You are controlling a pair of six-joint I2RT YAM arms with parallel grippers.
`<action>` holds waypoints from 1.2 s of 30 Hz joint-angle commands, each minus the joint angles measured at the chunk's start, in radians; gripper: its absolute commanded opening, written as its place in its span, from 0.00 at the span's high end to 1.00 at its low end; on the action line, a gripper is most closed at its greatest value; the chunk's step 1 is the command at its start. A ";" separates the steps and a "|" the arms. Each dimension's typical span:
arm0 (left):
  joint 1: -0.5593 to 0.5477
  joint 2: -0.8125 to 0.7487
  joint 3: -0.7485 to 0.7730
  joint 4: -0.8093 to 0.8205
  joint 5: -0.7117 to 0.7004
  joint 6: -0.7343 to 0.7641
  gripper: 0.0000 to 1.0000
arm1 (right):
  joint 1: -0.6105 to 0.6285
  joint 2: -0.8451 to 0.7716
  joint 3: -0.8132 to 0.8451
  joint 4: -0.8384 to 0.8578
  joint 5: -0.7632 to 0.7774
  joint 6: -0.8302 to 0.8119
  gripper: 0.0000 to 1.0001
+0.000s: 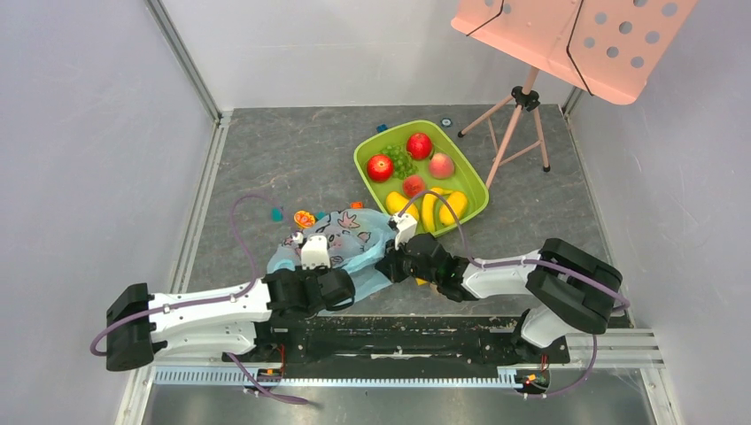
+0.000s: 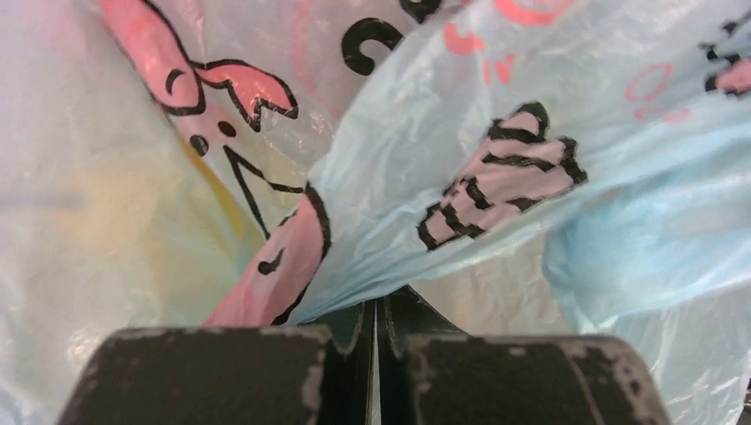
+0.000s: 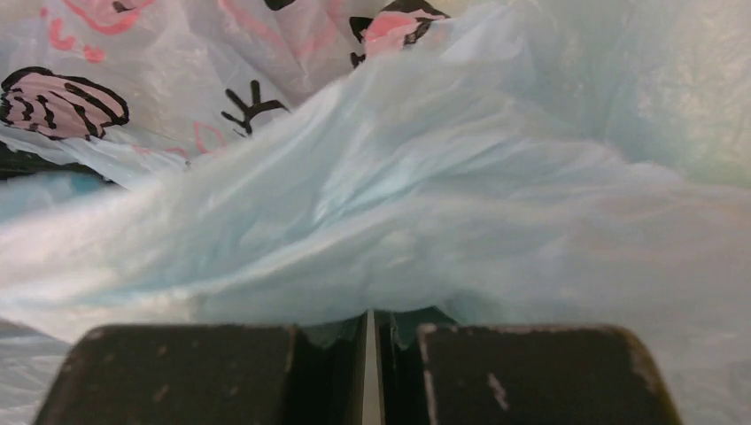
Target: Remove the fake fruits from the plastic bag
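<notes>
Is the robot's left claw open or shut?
Shut. The left gripper is closed to a thin slit, with a fold of the bag pinched in it.

1. Upper left of the frame: bare table [image 1: 283, 150], free passage.
2. Upper right: green tray [image 1: 469, 177] and tripod [image 1: 521, 115] block (legs splayed wide).
3. Centre: crumpled plastic bag [image 1: 354, 232] lies in the way.

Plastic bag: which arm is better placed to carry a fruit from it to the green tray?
Probably right: the right tool, shut on the plastic bag, sits nearer the green tray; the left tool is farther away.
</notes>
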 commanded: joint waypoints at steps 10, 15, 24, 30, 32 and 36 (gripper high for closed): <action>-0.042 -0.143 -0.115 0.007 -0.089 -0.123 0.98 | 0.066 0.023 0.100 0.082 -0.012 -0.081 0.67; -0.060 -0.171 -0.145 0.029 -0.102 -0.122 0.98 | 0.065 0.074 0.217 0.062 -0.047 -0.065 0.64; -0.070 -0.238 -0.188 0.041 -0.101 -0.135 0.98 | -0.010 0.246 0.533 -0.114 0.113 -0.131 0.57; -0.070 -0.240 -0.193 0.039 -0.105 -0.144 0.98 | -0.063 0.220 0.500 -0.098 0.041 -0.162 0.55; -0.069 -0.241 -0.200 0.039 -0.109 -0.157 0.98 | -0.060 0.195 0.456 -0.074 -0.062 -0.176 0.53; -0.070 -0.242 -0.211 0.039 -0.123 -0.183 0.98 | -0.022 0.128 0.335 -0.014 -0.139 -0.158 0.52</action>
